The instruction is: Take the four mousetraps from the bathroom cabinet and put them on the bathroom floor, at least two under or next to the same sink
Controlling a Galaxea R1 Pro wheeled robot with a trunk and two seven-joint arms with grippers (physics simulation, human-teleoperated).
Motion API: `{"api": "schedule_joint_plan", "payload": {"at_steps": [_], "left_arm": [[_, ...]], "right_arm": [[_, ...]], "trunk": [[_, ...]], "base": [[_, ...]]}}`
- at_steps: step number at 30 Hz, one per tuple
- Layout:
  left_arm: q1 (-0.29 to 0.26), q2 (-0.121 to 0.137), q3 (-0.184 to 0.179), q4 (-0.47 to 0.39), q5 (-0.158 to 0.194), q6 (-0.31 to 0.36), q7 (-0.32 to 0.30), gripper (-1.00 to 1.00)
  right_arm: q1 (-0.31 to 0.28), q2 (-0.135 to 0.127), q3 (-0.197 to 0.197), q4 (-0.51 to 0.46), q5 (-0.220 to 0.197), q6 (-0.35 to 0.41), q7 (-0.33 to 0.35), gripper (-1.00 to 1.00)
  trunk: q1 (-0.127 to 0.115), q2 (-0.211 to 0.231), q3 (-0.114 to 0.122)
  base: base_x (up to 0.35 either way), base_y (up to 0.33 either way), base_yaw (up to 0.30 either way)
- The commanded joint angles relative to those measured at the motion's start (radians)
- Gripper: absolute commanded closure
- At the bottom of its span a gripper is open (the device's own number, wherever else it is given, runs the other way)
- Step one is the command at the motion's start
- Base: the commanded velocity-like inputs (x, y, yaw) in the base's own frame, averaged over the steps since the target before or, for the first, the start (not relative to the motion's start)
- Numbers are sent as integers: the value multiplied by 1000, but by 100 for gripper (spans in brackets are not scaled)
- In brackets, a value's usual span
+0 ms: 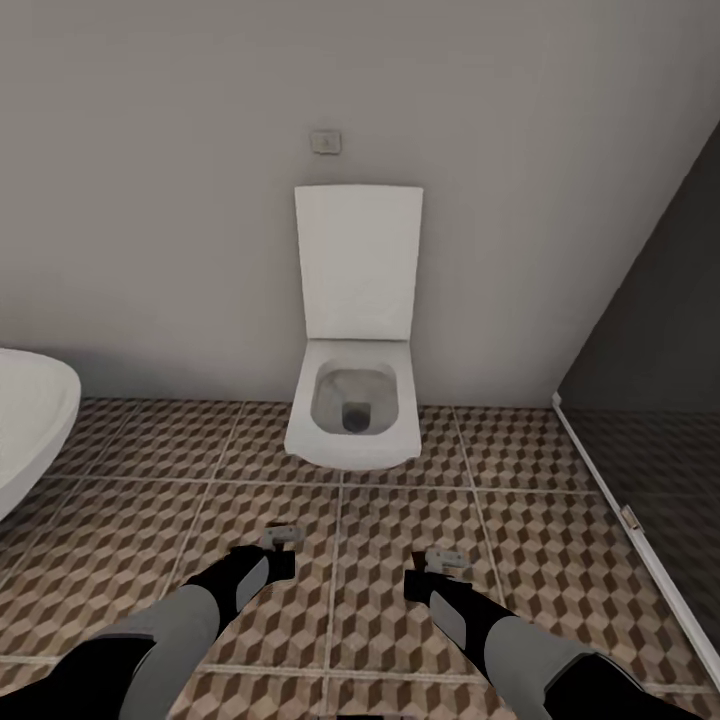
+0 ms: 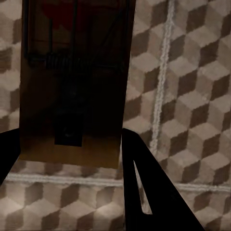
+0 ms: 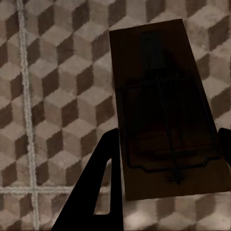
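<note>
Left gripper (image 1: pixel 281 541) is closed on a mousetrap (image 2: pixel 72 79), its dark fingers (image 2: pixel 154 192) pinching the near short end; right gripper (image 1: pixel 445 562) likewise clamps a second mousetrap (image 3: pixel 166 110) at its end. Both traps are carried flat above the bathroom floor (image 1: pixel 390 520), in front of the toilet (image 1: pixel 355 410); sink (image 1: pixel 30 420) edge at left, shower stall (image 1: pixel 650 400) at right. Likely light, stiff wooden slabs; the wire spring and bar look fragile, so gripping the board edges away from the wire seems safest. Thin boards could slip or twist.
</note>
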Motion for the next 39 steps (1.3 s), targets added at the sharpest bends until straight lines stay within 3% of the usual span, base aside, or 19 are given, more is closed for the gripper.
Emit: {"api": "schedule_joint_plan", "payload": {"at_steps": [1, 12, 39], "left_arm": [[0, 1, 0, -2, 7, 6, 7, 100], [0, 21, 1, -2, 7, 7, 7, 100], [0, 24, 1, -2, 7, 8, 8, 100]], "right_arm": [[0, 0, 8, -2, -6, 6, -5, 100], [0, -2, 8, -2, -6, 6, -5, 100], [0, -4, 7, -2, -6, 7, -7, 100]], "trunk": [[0, 0, -1], [0, 0, -1], [0, 0, -1]], "base": [[302, 80, 3], [208, 41, 0], [181, 0, 0]]}}
